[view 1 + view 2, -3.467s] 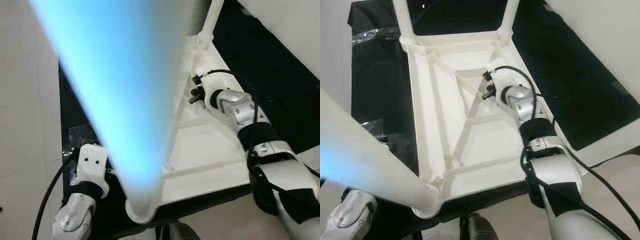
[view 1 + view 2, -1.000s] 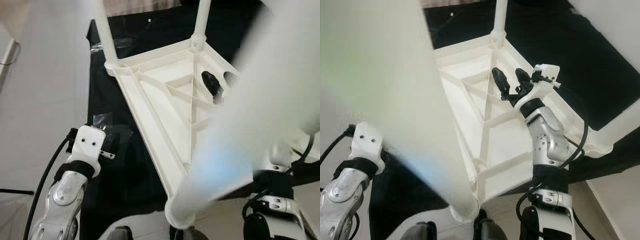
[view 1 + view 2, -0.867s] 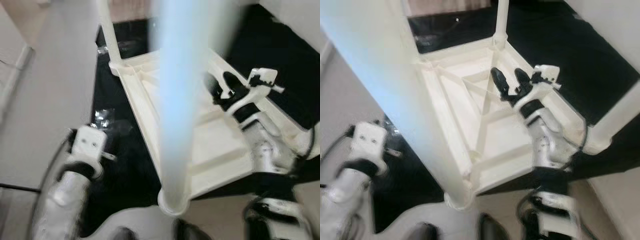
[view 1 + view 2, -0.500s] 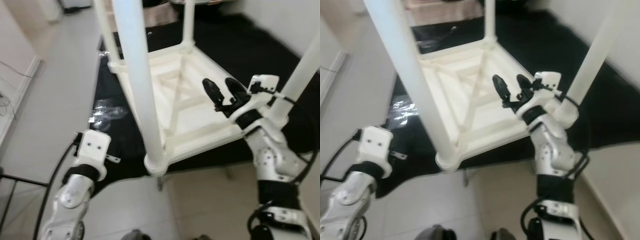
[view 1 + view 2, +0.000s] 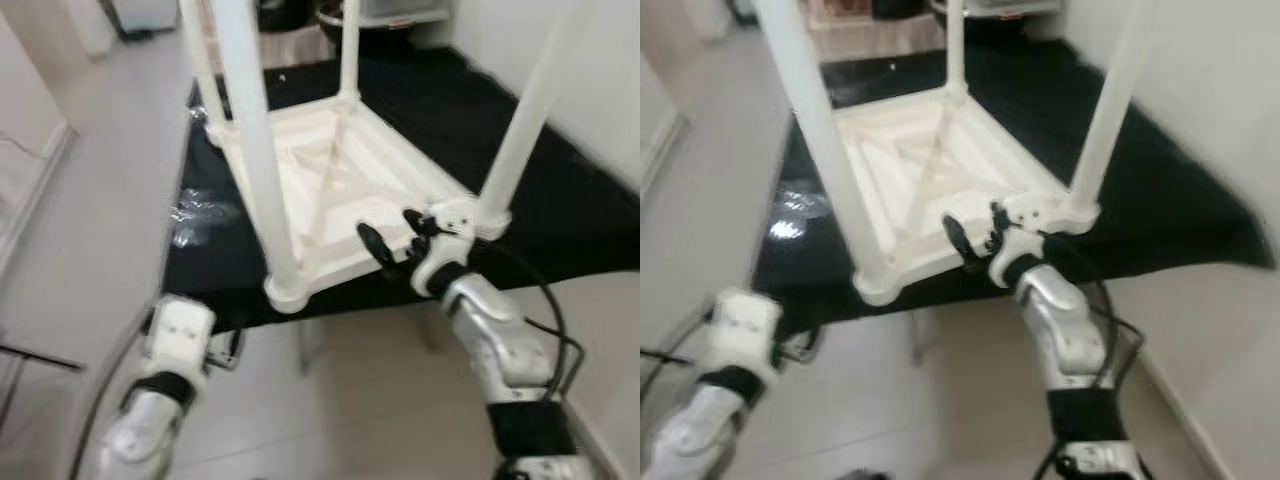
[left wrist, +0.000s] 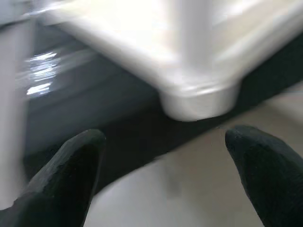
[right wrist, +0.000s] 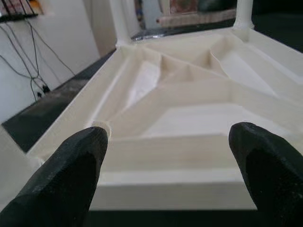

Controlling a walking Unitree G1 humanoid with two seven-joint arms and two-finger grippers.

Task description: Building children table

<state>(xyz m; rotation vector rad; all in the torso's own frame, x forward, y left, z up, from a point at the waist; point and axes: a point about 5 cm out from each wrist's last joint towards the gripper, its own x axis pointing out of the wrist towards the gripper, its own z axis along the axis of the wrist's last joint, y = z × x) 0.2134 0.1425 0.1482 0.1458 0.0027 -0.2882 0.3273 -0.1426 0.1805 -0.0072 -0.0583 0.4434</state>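
Observation:
The white children's table lies upside down on a black mat, with its legs pointing up. The near-left leg and near-right leg stand in their corner sockets. My right gripper hovers open at the table's near edge, just left of the near-right corner, holding nothing. The right wrist view looks between the open fingers across the ribbed underside. My left arm hangs low at the near left. Its gripper is open and faces the near-left corner socket.
Crumpled clear plastic wrap lies on the mat left of the table. Light floor tiles spread in front of the mat and to its left. A pale wall runs along the right. Dark objects stand beyond the mat's far end.
The whole picture has shifted: the camera has pulled back and the table looks farther off. My right gripper, still open, is now at the table's near edge instead of over the underside.

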